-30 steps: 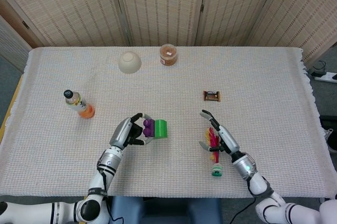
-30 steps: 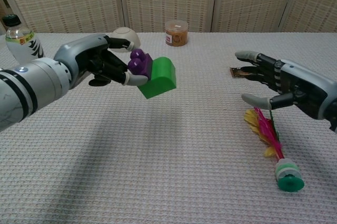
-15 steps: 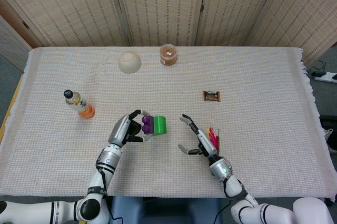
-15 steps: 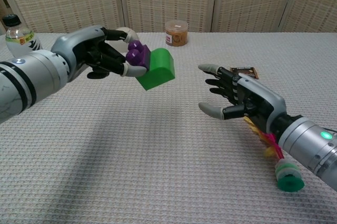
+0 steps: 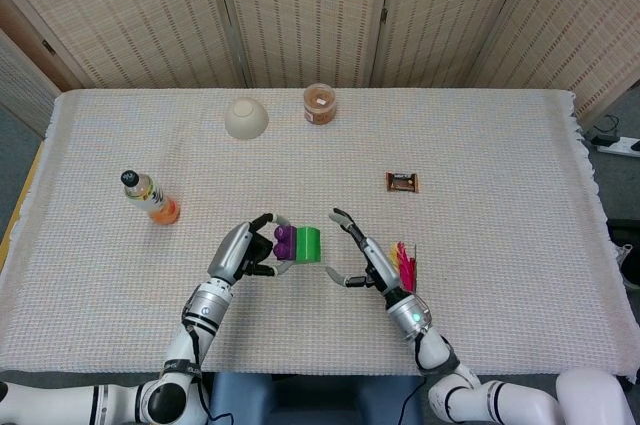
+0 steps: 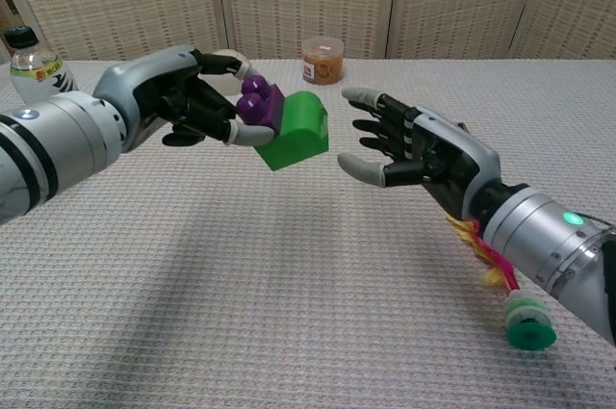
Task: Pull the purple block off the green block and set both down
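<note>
My left hand [image 5: 243,251] [image 6: 183,101] holds the purple block [image 5: 284,239] [image 6: 260,106] above the table, with the green block [image 5: 308,244] [image 6: 295,130] still stuck to its right side. My right hand [image 5: 362,258] [image 6: 414,147] is open, fingers spread, a short way to the right of the green block and not touching it.
A shuttlecock [image 5: 406,263] [image 6: 510,303] lies on the cloth under my right forearm. A bottle [image 5: 150,197] [image 6: 37,72] stands at the left. A white bowl [image 5: 246,117], a jar [image 5: 320,103] [image 6: 322,59] and a small snack bar [image 5: 402,182] sit farther back.
My right hand has moved left from above the shuttlecock to just beside the green block. The left hand has kept the joined blocks raised, shifting them slightly.
</note>
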Controlling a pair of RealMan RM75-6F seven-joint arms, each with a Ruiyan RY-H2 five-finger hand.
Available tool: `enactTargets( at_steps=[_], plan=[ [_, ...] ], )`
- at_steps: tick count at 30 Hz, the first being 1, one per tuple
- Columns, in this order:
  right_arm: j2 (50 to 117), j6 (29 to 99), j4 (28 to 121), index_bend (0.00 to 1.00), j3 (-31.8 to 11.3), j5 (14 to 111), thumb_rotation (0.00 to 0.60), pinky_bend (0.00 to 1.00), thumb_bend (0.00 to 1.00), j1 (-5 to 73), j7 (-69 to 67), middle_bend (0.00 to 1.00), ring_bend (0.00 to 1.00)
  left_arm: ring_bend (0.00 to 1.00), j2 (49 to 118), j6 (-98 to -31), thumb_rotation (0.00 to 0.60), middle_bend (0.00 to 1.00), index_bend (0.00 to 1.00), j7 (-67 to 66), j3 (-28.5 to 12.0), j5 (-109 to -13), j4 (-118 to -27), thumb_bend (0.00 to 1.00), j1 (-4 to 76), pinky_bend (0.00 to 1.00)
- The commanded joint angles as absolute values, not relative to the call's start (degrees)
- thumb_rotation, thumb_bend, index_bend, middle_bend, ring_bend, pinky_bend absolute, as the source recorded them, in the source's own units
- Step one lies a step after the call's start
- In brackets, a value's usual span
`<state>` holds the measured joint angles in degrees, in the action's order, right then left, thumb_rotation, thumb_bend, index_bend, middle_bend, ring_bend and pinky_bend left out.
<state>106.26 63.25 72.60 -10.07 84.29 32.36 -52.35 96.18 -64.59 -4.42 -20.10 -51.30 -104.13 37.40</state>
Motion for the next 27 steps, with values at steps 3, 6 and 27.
enactTargets(
  at_steps=[3,6,27],
  plan=[
    [106.99,62.21,73.05,0.10,-10.53,83.41,0.600,0.00,0.39,33.14,-51.25,0.00,0.00,1.00,96.88,-64.63,0.600,1.00,0.63,-3.98,-19.66,-52.11,-104.15,0.42,37.59,1.00],
    [107.81,61.88,72.73,0.13,-10.74,82.92,0.600,0.00,0.39,33.41,-51.13,0.00,0.00,1.00,97.10,-64.45,0.600,1.00,0.63,-3.33,-19.54,-51.95,-104.37,0.42,37.49,1.00],
    [112.09,62.62,70.96,0.68,-13.71,79.60,0.600,0.00,0.38,34.04,-48.12,0.15,0.02,1.00,96.62,-63.16,0.600,1.00,0.62,-0.84,-19.88,-50.61,-104.22,0.42,37.38,1.00]
  ],
)
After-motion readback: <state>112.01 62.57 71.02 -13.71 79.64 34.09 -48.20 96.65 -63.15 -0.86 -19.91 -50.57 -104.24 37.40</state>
